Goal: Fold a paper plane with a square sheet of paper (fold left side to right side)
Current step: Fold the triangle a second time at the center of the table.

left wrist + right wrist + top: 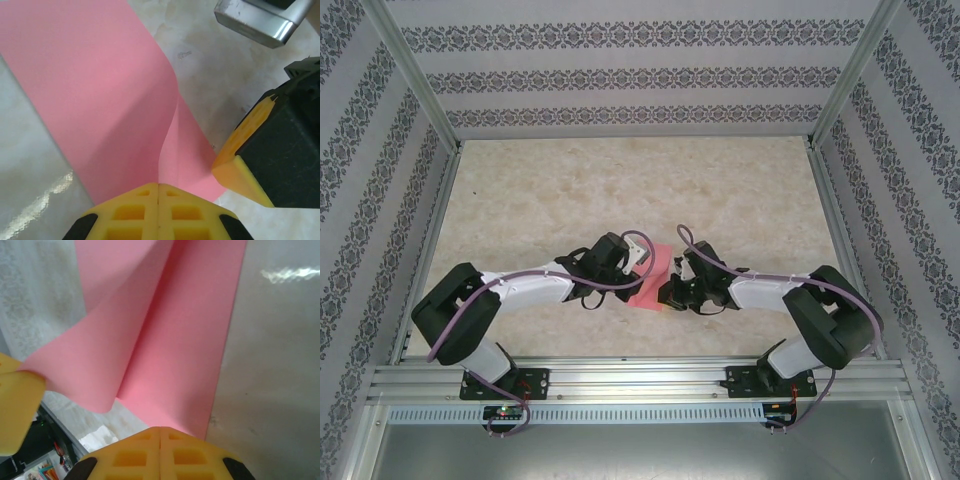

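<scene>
The square sheet of paper (650, 291) is salmon pink and lies between both arms at the table's middle front. My left gripper (642, 264) is shut on one edge of it (158, 186); that side rises off the table and curls over the rest of the sheet (100, 90). My right gripper (669, 290) has its yellow fingers pressed together (160, 429), tips at the edge of the flat part of the sheet (185, 340). That edge runs under the tips, and a pinch does not show. Each wrist view shows the other gripper's yellow finger (239, 172) (17, 405) beside the paper.
The table (620, 190) is pale marbled, with patterned walls on three sides and metal frame posts (415, 75) at the back corners. An aluminium rail (640, 380) carries both arm bases at the near edge.
</scene>
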`<state>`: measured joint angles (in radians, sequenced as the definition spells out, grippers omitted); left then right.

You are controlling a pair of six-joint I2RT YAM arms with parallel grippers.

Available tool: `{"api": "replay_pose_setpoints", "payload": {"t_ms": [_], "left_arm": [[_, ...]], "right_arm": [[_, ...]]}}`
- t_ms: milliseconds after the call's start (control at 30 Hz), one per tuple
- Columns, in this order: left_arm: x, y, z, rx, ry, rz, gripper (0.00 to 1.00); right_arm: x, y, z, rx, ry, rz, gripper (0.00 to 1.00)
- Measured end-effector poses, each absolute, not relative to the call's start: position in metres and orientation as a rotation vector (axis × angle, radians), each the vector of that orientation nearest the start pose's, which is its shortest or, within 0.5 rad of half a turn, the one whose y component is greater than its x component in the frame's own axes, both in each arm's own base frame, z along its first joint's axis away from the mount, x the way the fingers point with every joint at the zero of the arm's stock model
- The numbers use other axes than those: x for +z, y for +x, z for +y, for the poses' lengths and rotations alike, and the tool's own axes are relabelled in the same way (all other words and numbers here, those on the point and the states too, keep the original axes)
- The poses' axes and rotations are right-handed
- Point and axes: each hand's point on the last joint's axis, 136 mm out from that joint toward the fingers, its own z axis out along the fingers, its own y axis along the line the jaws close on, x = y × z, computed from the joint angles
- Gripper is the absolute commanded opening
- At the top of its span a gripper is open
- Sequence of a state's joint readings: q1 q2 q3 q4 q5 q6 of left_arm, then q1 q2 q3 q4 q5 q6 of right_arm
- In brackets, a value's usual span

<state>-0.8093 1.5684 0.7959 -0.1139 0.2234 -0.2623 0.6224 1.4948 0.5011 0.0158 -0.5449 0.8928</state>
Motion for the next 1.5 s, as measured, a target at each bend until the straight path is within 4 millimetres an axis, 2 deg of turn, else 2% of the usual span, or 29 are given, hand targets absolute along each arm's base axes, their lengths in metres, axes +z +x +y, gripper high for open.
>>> {"api": "replay_pose_setpoints", "payload": {"t_ms": [100, 500, 1067, 1500], "left_arm": [[0.061, 0.244, -0.307, -0.706, 0.794, 2.454, 0.01], [0.044, 0.255, -0.302, -0.669, 0.801, 2.489, 0.03], [0.033, 0.276, -0.304, -0.643, 0.807, 2.505, 0.04], [0.022, 0.279, -0.301, -0.627, 0.801, 2.533, 0.04]], "right_arm": [[0.012, 0.196, 0.25, 1.133, 0.153, 2.876, 0.07], [0.011, 0.197, 0.25, 1.063, 0.147, 2.894, 0.08], [0.011, 0.197, 0.25, 1.04, 0.137, 2.899, 0.08], [0.01, 0.197, 0.25, 1.034, 0.117, 2.897, 0.09]]}}
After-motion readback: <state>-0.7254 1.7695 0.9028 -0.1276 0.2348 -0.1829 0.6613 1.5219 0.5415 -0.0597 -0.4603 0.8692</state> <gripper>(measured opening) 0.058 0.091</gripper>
